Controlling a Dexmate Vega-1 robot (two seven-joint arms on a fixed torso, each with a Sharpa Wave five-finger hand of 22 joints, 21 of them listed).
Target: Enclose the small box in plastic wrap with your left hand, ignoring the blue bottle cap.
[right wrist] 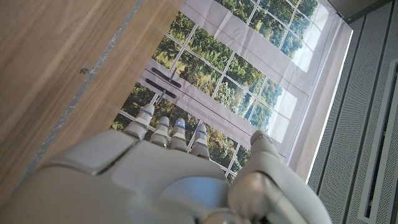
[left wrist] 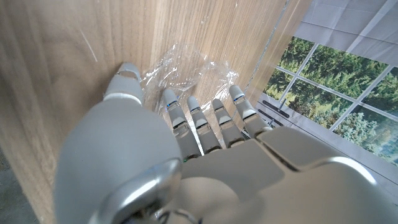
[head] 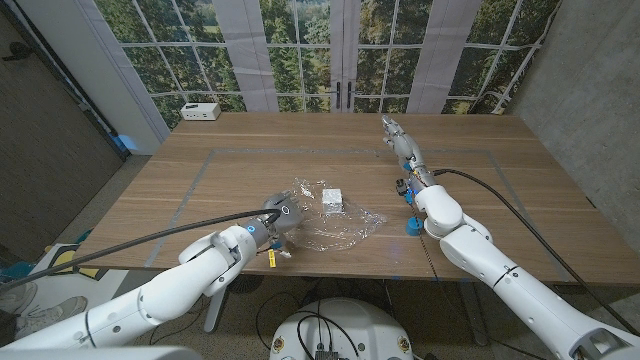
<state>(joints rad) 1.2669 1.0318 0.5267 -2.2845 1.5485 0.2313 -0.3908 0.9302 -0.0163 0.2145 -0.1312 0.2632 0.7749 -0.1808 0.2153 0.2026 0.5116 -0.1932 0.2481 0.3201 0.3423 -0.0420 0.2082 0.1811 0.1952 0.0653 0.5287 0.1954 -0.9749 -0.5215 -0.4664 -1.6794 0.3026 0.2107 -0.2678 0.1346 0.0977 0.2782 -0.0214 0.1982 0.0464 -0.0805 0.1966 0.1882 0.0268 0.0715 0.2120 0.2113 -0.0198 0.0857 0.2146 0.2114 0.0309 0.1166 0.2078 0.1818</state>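
Left hand point(head: 277, 217) at wrap point(head: 335, 222) edge, fingers extended, holding nothing seen. Should pinch near edge, lift, fold over box point(head: 332, 198); avoid cap point(head: 411, 228).

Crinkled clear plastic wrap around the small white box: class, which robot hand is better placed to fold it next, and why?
The left robot hand. It sits at the edge of the crinkled clear plastic wrap, close to the small white box. The right robot hand is stretched toward the table's far side, away from both.
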